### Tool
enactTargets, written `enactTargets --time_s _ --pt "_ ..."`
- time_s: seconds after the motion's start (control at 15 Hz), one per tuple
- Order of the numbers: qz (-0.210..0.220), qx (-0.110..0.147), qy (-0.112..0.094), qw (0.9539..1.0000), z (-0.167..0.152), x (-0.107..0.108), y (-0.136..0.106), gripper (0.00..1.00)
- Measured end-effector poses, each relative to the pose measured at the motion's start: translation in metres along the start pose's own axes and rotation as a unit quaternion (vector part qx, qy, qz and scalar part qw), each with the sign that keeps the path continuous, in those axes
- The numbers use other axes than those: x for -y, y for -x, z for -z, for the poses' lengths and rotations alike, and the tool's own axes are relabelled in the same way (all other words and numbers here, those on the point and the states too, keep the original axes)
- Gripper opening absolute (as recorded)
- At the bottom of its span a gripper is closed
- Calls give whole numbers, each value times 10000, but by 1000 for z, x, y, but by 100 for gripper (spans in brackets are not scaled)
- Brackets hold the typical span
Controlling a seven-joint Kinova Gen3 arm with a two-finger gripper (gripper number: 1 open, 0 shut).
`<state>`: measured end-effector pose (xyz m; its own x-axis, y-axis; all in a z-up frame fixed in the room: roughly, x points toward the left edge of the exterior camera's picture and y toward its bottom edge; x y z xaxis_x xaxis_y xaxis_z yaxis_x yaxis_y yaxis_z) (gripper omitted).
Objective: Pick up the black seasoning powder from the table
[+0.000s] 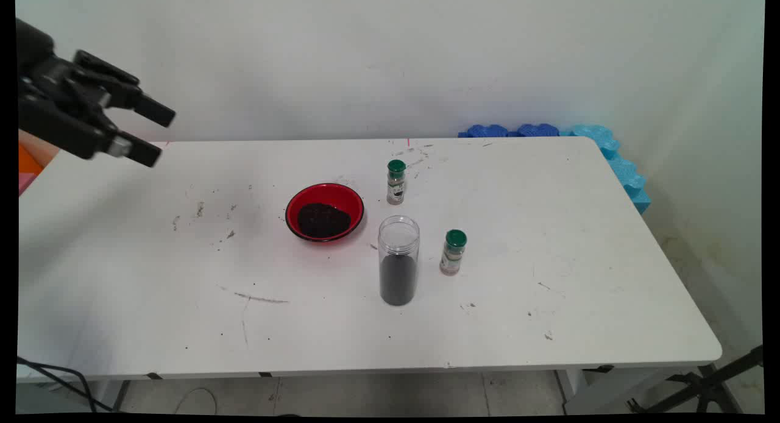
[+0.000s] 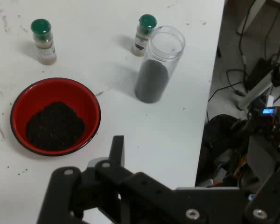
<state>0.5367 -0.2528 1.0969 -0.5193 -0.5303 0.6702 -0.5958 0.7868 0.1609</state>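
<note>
Main view: black two-finger gripper [image 1: 153,133] raised at the upper left, above the table's far left corner, fingers spread apart and grasping nothing; well apart from every item. White table [image 1: 609,289], scuffed and specked with dark crumbs; red bowl [image 1: 325,212] near the middle, holding a heap of dark granules; clear open-topped jar [image 1: 398,259] upright just right of and nearer than the bowl, lower part filled with the same dark matter, no lid seen; green-capped spice bottle [image 1: 396,182] upright behind the jar; second green-capped spice bottle [image 1: 453,252] upright just right of the jar, not touching it. Blue foam pieces [image 1: 609,152] along the far right edge.

Hand view: bowl [image 2: 56,116] at left, heap undisturbed; jar [image 2: 158,65] beyond it, mouth open; one bottle [image 2: 43,40] upper left, the other [image 2: 143,35] close behind the jar, contact unclear; gripper linkage along the bottom edge, both fingers showing; all four containers stand upright, untouched, apart from the hand.
</note>
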Motion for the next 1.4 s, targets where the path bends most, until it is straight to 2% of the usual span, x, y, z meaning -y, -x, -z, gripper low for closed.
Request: enactTargets --time_s 0.27,0.53,0.8,1.07,1.27,1.4 --pt "50 84 -140 9999 -34 1 5 100" --pt "146 244 -254 9993 -78 -2 19 100" --pt "167 326 -211 9991 -126 -10 38 100" --pt "129 270 -173 9994 -170 -13 50 100" --pt "9 125 -56 9999 -208 -15 52 100" --pt "-73 52 -49 9999 -226 -14 53 100"
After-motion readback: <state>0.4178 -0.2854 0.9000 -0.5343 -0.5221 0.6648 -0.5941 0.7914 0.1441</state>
